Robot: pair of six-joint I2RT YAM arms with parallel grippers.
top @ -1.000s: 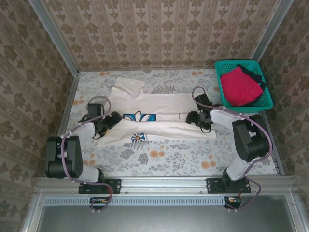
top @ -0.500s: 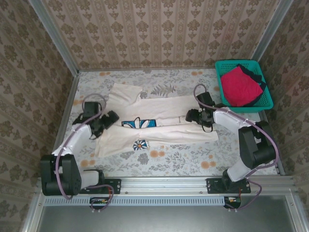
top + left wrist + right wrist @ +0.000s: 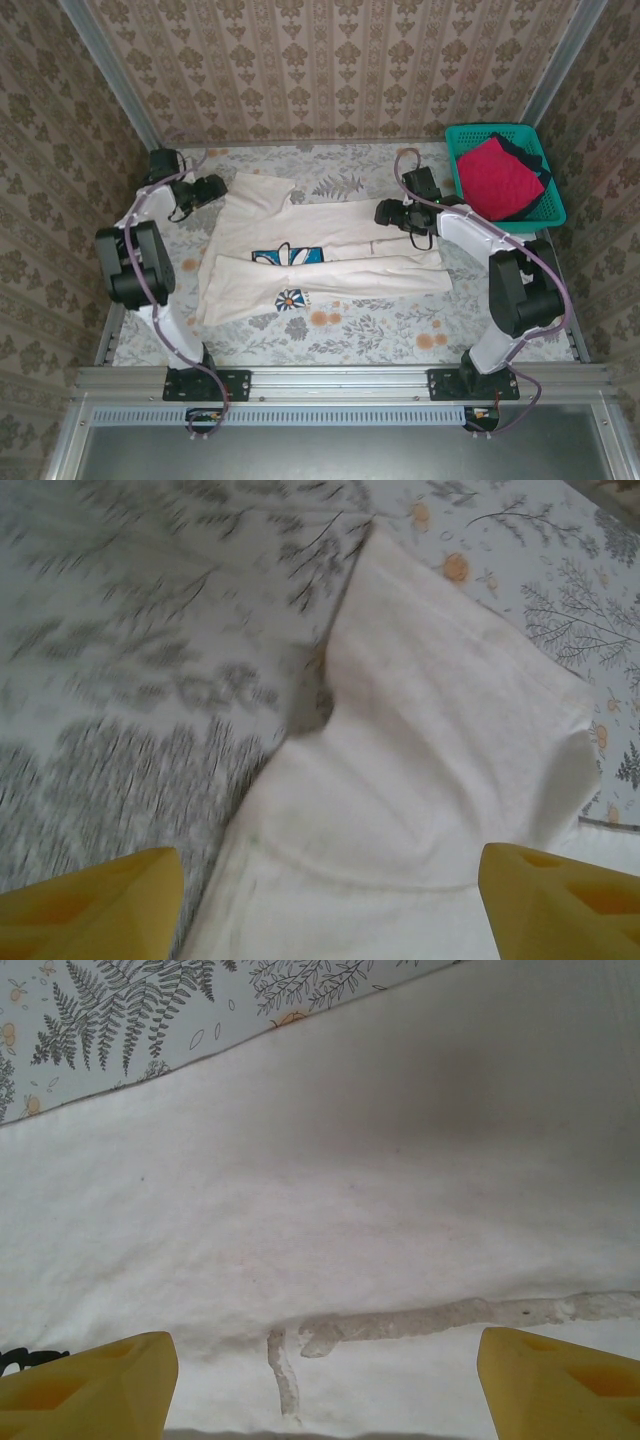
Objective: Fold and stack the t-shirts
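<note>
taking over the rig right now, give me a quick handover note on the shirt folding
Left gripper: open, at the far left sleeve of the cream shirt, holding nothing.
Right gripper: open, over the far right part of that shirt, holding nothing.
Things: cream shirt lies on the table, its near edge apparently folded in over the print. Red shirt and dark shirt are in the basket.
Done: first shirt partly folded, nothing stacked.
Left: finish it, fold the other two, stack all three.
</note>
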